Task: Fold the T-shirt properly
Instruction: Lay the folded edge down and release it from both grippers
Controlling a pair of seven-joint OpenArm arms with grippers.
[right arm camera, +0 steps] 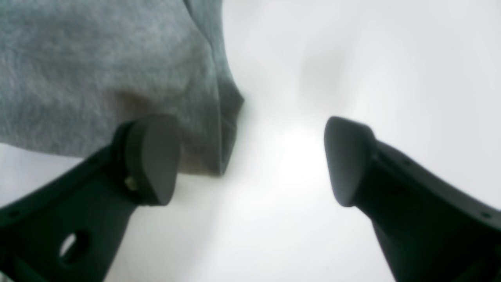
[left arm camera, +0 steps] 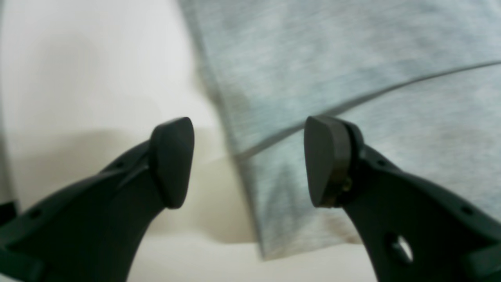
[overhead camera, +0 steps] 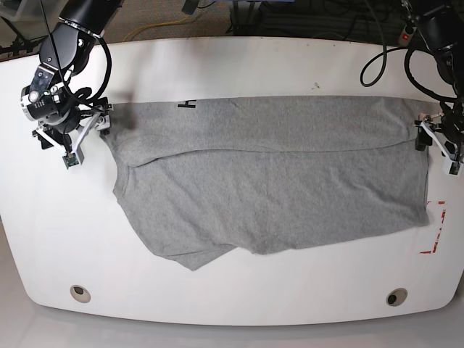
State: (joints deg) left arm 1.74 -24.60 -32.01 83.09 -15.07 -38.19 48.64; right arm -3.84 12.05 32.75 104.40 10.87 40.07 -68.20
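While T-shirt (overhead camera: 268, 181) lies spread across white table (overhead camera: 239, 65), far strip folded over body, both grippers sit at its 2 ends. Left gripper (left arm camera: 249, 161): jaws apart, straddling side edge of shirt, nothing held. Right gripper (right arm camera: 250, 160): jaws apart, 1 finger (right arm camera: 150, 158) over grey cloth, other over bare table. Red tape mark (overhead camera: 437, 230) near shirt's corner.

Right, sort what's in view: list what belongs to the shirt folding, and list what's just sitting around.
Belongs to the job:
- large heather-grey cotton T-shirt, spread out, far edge folded over
- left gripper, open at the shirt's edge
- right gripper, open at the shirt's corner

Just lying about:
- white rectangular table
- red tape marks near the table's edge
- black cables behind the table
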